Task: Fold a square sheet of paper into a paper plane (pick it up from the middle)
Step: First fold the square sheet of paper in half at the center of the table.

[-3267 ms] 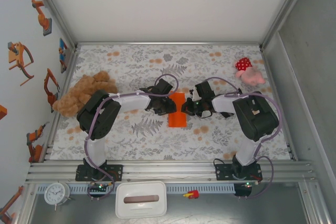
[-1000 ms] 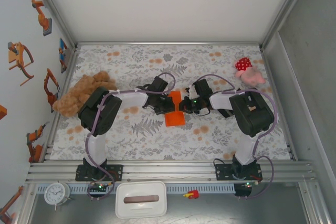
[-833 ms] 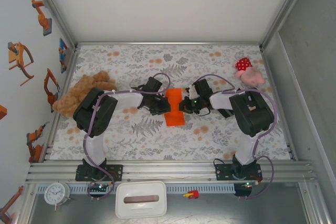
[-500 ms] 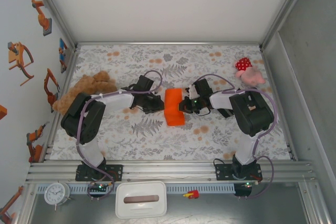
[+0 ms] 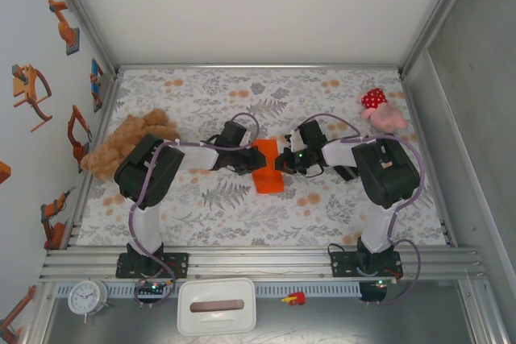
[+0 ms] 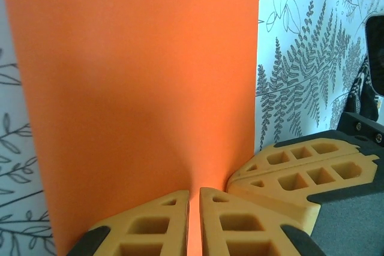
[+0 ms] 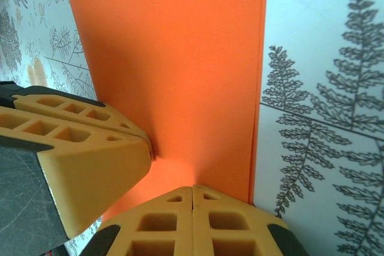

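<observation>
The square sheet of paper [image 5: 271,178], bright orange and folded into a narrow upright strip, lies flat on the floral table mid-field. My left gripper [image 5: 253,163] comes in low from the left with its tips over the strip's left half. In the left wrist view the sheet [image 6: 138,76] spreads ahead of the left gripper [image 6: 194,191], whose jaws leave a hairline slit. My right gripper [image 5: 280,163] meets the strip's right edge. Its jaws [image 7: 192,189] are fully shut, tips against the sheet [image 7: 180,58]. Each wrist view shows the other gripper's fingers [image 6: 300,166] [image 7: 78,148] alongside.
A brown teddy bear [image 5: 129,144] lies at the table's left edge. A red-and-pink polka-dot plush [image 5: 379,109] sits at the back right. Off the table's near rail stand a white tray [image 5: 216,305] and a small clock [image 5: 85,297].
My left gripper slid left off the strip, uncovering it, then came back right onto its left half. The right gripper and the strip stayed in place.
</observation>
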Available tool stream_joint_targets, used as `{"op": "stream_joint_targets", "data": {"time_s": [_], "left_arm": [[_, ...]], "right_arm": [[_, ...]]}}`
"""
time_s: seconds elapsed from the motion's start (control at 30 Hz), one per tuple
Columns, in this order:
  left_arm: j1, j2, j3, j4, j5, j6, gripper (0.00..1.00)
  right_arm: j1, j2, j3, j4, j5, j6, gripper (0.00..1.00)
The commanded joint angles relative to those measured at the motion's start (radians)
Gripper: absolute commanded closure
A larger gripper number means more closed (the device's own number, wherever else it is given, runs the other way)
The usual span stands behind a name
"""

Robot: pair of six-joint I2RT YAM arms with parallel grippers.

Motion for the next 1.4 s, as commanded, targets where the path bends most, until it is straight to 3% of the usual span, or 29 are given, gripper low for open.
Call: {"op": "stream_joint_targets", "data": {"time_s": [0.0, 0.37, 0.47, 0.63, 0.8, 0.97, 1.37], "left_arm": [[0.032, -0.010, -0.047, 0.001, -0.045, 0.012, 0.85], [0.155, -0.091, -0.116, -0.067, -0.063, 0.098, 0.84], [0.153, -0.125, -0.098, -0.038, -0.014, 0.081, 0.84], [0.091, -0.110, -0.089, 0.170, 0.108, -0.035, 0.84], [0.035, -0.013, -0.025, 0.186, 0.093, -0.064, 0.84], [0.058, 0.057, -0.005, 0.185, 0.090, -0.091, 0.84], [0.204, 0.061, 0.066, -0.187, -0.046, 0.084, 0.84]], "right_arm": [[-0.026, 0.128, -0.088, -0.249, 0.284, -0.037, 1.00], [-0.042, 0.127, -0.096, -0.259, 0.305, -0.040, 1.00], [-0.043, 0.124, -0.096, -0.260, 0.305, -0.040, 1.00], [-0.042, 0.123, -0.096, -0.255, 0.299, -0.037, 1.00], [-0.043, 0.128, -0.098, -0.250, 0.297, -0.033, 1.00], [-0.044, 0.126, -0.103, -0.250, 0.300, -0.035, 1.00], [-0.051, 0.124, -0.110, -0.250, 0.311, -0.036, 1.00]]}}
